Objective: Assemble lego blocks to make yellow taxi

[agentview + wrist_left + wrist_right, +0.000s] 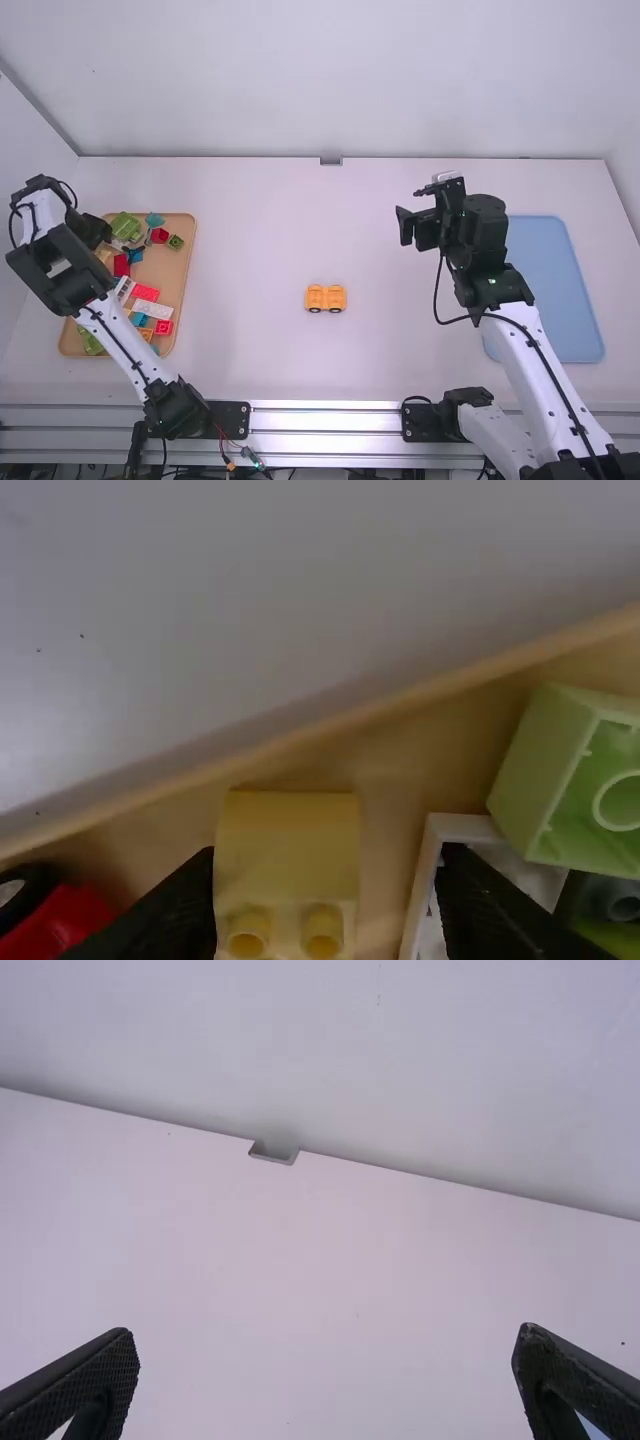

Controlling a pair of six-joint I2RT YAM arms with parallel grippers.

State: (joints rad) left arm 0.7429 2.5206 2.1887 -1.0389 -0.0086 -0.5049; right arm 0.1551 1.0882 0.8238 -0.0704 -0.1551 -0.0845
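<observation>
Far left: your left hand [328, 855] is at the tan tray [178, 268], close in by the rim. Fingers parted wider than the yellow block [288, 855], which lies between them. No grip, by the look: a gap shows to one finger; the other is against the block or just beside it, can't tell which. Long axis hard to call, one end being cut off; what shows seems to run lengthwise between the fingers, so closing should meet its sides. Left arm is the nearer for this pick, which I judge to be the step in hand.

Same spot: white block [455, 830] sits right by the wide-gap finger, light green block [560, 770] against it. That finger could drag the white one as you close; centre on the yellow first.

Mid-desk [250, 350]: yellow-orange wheeled car piece [326, 299], upright, long axis left to right. It lies well to the right of your left hand and a bit nearer the camera.

Right: your right hand [326, 1333] hangs beyond the car piece and to its right, fingers wide apart, nothing between. It is the nearer hand to that piece, likely useful for steadying it when the block arrives.
</observation>
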